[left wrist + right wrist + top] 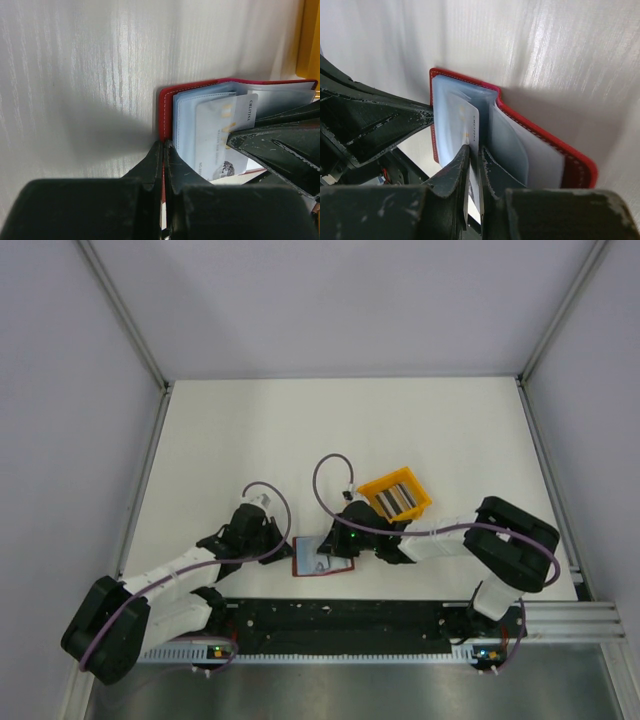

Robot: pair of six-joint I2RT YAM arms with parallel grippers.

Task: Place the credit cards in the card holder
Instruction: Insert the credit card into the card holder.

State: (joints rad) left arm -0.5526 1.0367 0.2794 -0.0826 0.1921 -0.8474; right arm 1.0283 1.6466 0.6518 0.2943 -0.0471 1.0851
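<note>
Left fingers [153, 167] pinch the card holder [165, 112]; a credit card [218, 140] protrudes.

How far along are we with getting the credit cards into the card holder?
Done: the card holder lies open, its edge pinched by the left gripper. In hand: the right gripper grips one credit card, partly slid into a clear sleeve. Left: more cards standing in the yellow bin.

We see soft, even overhead light on the counter [250, 440]. Up close, a broad dim shadow lies left of the left gripper [164, 149], streaky glare brightens the counter beyond the right gripper [475, 151], and both grippers' near bodies blur.
</note>
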